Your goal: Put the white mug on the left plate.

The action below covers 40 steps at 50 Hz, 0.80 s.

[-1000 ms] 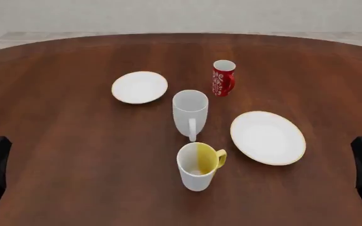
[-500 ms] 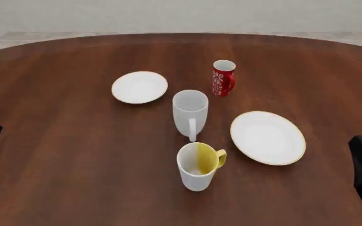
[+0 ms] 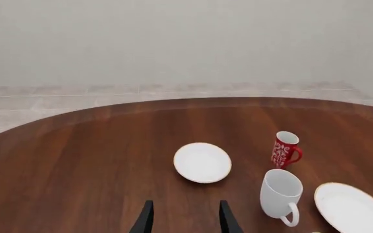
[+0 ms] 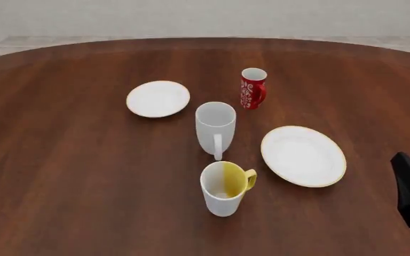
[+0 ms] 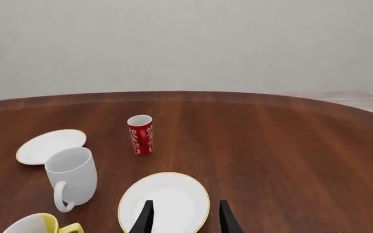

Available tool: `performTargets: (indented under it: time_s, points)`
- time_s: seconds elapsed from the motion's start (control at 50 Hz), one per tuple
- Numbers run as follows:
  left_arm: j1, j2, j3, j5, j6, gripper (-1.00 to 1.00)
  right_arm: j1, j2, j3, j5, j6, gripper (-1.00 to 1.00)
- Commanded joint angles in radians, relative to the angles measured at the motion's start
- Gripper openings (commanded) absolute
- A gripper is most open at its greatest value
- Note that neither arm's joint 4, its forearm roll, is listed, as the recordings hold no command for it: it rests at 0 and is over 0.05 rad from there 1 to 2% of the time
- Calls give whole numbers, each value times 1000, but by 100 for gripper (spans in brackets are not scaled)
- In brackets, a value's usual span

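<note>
1. White mug upright mid-table, handle toward the near side, untouched; just right and near of left plate, apart from it.
2. Nothing done yet: grasp, lift and placement all remaining.
3. Left gripper open and empty; out of the front view.
4. Right gripper likewise open, cut off at the near right edge.

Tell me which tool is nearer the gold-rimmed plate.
Right. The right tool is open, with the gold-rimmed plate just ahead of it. The left tool faces the left plate; the gold-rimmed plate lies well off to the side, beyond the white mug.
</note>
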Motion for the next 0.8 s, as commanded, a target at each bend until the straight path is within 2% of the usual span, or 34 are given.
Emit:
performTargets:
  time_s: [0.02,0.08,0.1,0.12,0.16,0.26,0.28,0.3,0.32,0.42,0.52,0.56,0.62,0.8]
  points:
    - [-2,205,-182,52,-7,100,1,16,0,-10,-1,100]
    - [1,269,-247,68,-32,100,3,19,0,-12,-2,100]
    - [1,270,-247,68,-32,100,3,19,0,-12,-2,100]
    - [-7,302,-298,84,-30,100,3,23,0,-14,-3,100]
    - [-7,318,-319,93,-29,100,4,22,0,-13,-3,100]
    - [-17,420,-436,136,-34,100,3,16,0,-7,-5,100]
    - [-18,460,-486,156,-36,100,1,11,0,-3,-6,100]
    - [-18,460,-487,157,-36,100,1,10,0,-2,-6,100]
    - [-22,496,-510,180,-67,100,0,10,0,-2,-6,100]
    - [-44,587,-633,230,-54,100,1,10,0,0,-6,100]
    - [-71,654,-689,246,-51,100,4,12,0,-1,-6,100]
    - [-62,693,-704,249,-27,100,5,12,0,0,-6,100]
    - [-109,751,-717,233,-42,100,6,10,0,2,-7,100]
    - [-130,924,-733,191,-79,100,8,11,0,2,-11,100]
